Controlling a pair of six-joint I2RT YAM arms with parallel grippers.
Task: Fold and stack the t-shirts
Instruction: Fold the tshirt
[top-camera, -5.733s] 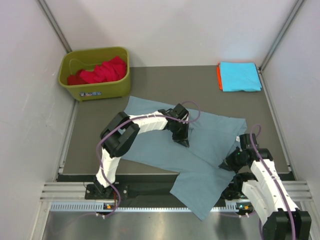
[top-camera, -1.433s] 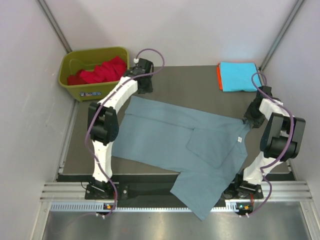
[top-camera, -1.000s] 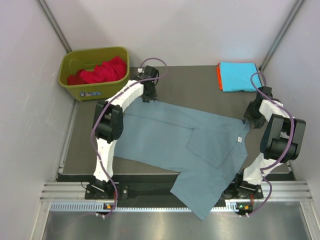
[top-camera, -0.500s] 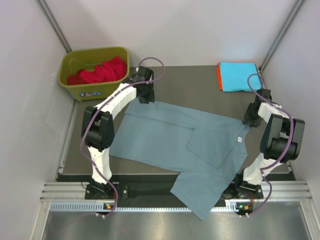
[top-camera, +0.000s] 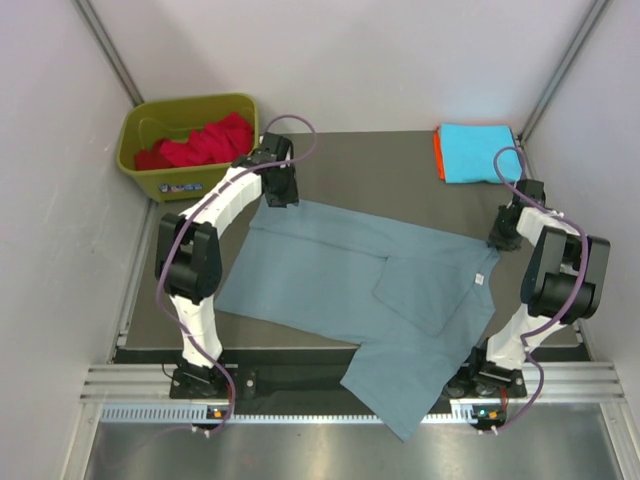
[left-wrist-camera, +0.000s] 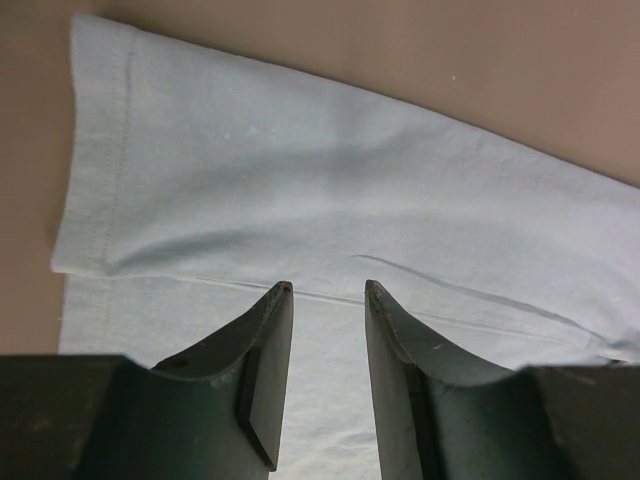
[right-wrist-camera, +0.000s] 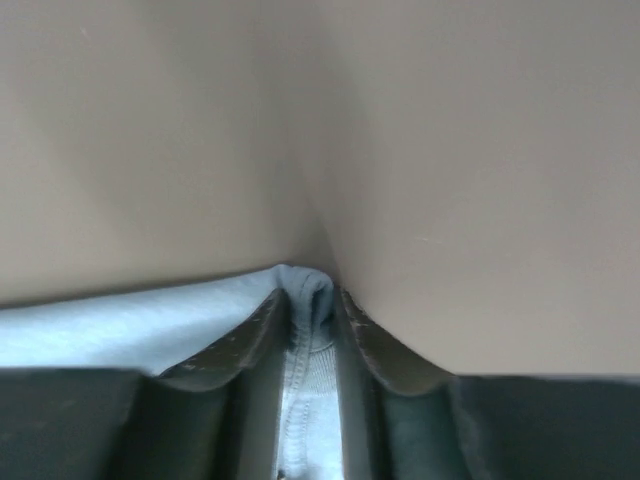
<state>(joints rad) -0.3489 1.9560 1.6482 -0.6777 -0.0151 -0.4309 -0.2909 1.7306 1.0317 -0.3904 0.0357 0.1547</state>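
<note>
Across the middle of the dark tabletop (top-camera: 400, 170): dusty grey-blue cotton t-shirt (top-camera: 340, 280), spread flat, far side folded over, a sleeve over the near edge. Far-left corner: olive-green plastic bin (top-camera: 190, 180) of crumpled red t-shirts (top-camera: 205, 140), yet to fold. Far-right corner: folded bright cyan t-shirt (top-camera: 480, 152) on folded orange t-shirt (top-camera: 438, 155), done. Left hand (top-camera: 280, 195) spread above the shirt's far-left corner; right hand (top-camera: 501, 237) pinching the shirt's right edge. No obstruction apparent.

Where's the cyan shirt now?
Top view: the cyan t-shirt lies folded in the far right corner, atop an orange t-shirt, beyond the right gripper.
</note>
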